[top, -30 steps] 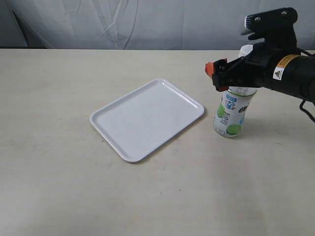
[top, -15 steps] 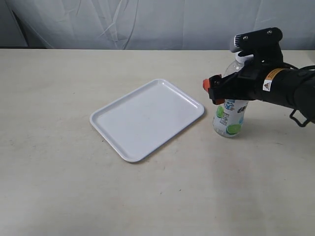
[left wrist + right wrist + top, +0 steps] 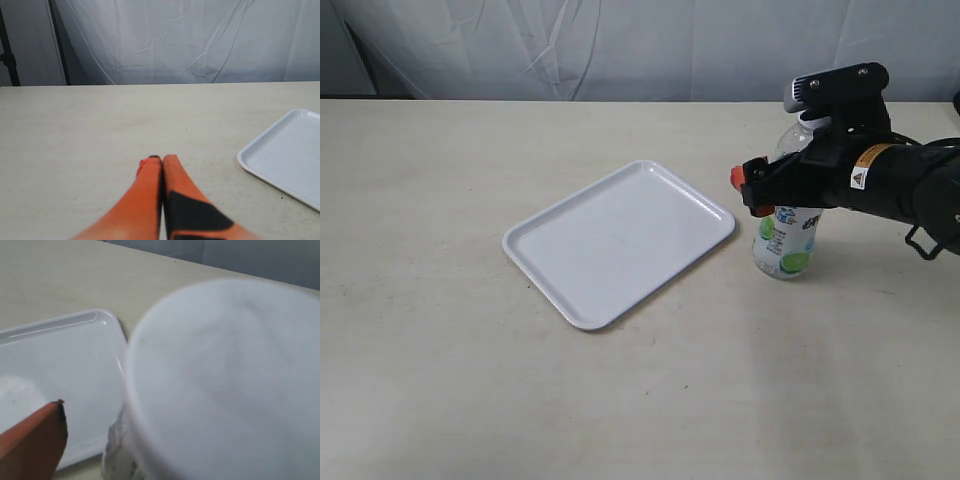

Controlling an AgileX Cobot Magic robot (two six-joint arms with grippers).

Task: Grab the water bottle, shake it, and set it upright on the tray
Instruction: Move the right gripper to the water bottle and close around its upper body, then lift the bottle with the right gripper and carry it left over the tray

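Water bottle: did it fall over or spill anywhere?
No, nothing looks wrong. The water bottle stands upright on the table, cap on, beside the tray. No puddle shows. The right tool sits around its top part, with a gap at one finger.

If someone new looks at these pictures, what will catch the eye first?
The black arm on the right stands out: its orange-tipped right claw is level with the upper part of the upright water bottle. Beside the bottle, not touching it, the white tray lies flat on the beige table.
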